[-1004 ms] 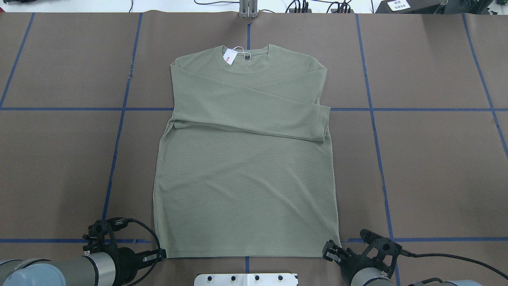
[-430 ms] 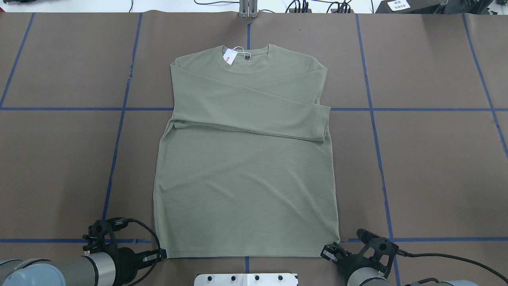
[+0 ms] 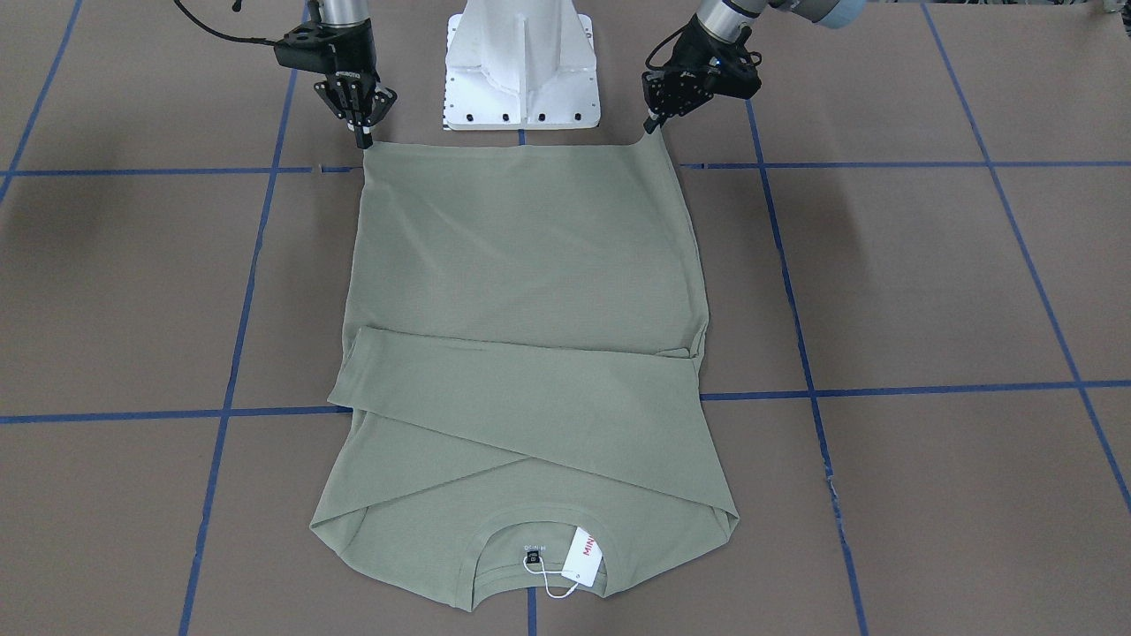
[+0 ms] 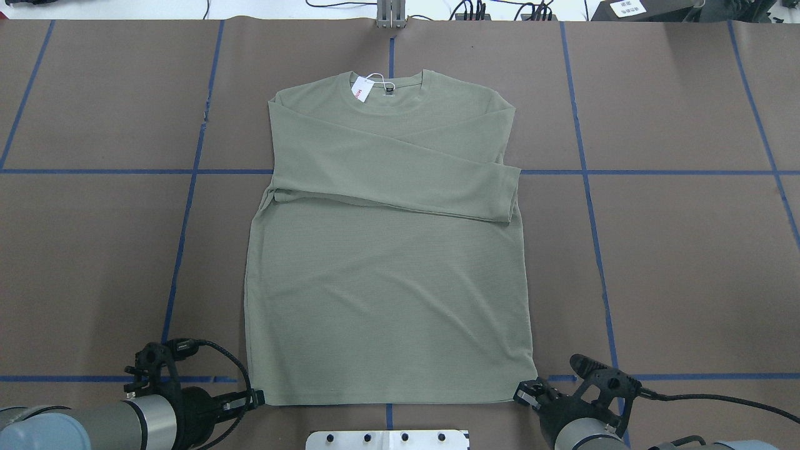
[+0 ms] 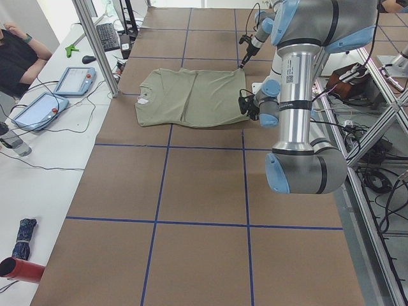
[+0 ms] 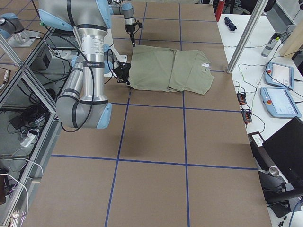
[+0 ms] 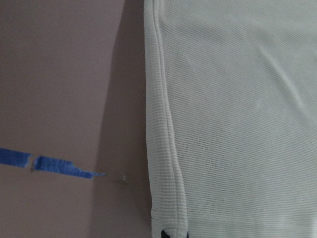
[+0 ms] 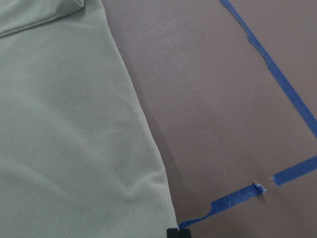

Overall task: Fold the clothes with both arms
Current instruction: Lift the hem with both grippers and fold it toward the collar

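Sleeves [image 4: 400, 178] were already folded across the chest of the green shirt [image 4: 387, 300], which lay flat in the middle of the brown table [image 4: 687, 262], with its collar [image 4: 406, 80] far from the robot. The left gripper [image 4: 257, 397] pinched one bottom corner, its fingers pressed together on the cloth. The right gripper [image 4: 520, 392] pinched the other bottom corner the same way. The big fold, bottom up to the collar, was not yet done.

- Pale olive-green long-sleeved knit shirt [image 4: 387, 300], spread flat on the table, collar at the far side from the robot base, hem nearest it, both sleeves folded across the chest.
- White hang tag [image 4: 361, 89] with red lettering, lying at the collar.
- Low at the two near hem corners, left gripper [image 4: 257, 396] and right gripper [image 4: 522, 392], each pinched closed on its corner.
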`<state>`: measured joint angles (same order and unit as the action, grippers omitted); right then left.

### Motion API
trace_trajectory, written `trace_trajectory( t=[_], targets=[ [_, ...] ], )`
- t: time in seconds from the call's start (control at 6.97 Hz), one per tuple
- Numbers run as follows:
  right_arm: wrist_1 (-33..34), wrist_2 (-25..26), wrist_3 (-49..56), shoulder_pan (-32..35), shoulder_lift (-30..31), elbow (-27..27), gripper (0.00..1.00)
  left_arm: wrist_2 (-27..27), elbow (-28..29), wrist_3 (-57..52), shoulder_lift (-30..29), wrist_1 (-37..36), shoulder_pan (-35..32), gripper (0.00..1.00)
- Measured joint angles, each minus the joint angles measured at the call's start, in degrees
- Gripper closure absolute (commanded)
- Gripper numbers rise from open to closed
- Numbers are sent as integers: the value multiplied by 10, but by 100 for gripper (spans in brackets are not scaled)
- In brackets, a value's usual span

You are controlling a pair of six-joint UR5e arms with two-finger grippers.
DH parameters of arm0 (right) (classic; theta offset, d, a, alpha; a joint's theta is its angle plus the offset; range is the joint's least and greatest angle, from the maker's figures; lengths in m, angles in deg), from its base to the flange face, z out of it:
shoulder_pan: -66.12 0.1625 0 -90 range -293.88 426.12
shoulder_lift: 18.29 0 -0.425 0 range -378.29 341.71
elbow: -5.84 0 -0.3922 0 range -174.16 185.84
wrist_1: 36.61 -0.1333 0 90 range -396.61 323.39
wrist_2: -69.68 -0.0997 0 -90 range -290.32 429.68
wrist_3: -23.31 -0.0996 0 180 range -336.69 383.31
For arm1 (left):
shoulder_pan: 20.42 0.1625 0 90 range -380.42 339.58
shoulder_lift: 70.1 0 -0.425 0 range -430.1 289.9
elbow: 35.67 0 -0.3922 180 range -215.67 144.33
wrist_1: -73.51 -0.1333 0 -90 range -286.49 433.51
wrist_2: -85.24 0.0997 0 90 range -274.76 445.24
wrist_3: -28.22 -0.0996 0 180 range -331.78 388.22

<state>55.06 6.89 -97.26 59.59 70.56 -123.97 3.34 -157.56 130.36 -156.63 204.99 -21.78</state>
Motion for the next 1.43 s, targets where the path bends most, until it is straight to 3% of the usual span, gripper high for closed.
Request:
trace_trajectory(
  t=[0.29, 0.43, 0.57, 0.72, 1.0, 1.15, 1.43],
  targets=[
    [125, -41, 1, -3, -7, -125, 100, -72, -117, -2, 8, -86, -20, 100],
    [224, -80, 1, 2, -42, -199, 100, -127, -214, -2, 4, -175, -42, 100],
    [316, -125, 9, 25, -108, -237, 100, -183, -281, -5, -13, -250, -75, 100],
    [384, -161, 34, 55, -172, -248, 100, -226, -306, -15, -40, -295, -109, 100],
    [423, -182, 137, 119, -236, -224, 100, -248, -234, -86, -117, -322, -160, 100],
    [398, -193, 206, 175, -254, -175, 100, -250, -174, -141, -153, -323, -201, 100],
    [260, -253, 302, 292, -265, -26, 100, -253, -61, -233, -198, -313, -282, 100]
  ],
)
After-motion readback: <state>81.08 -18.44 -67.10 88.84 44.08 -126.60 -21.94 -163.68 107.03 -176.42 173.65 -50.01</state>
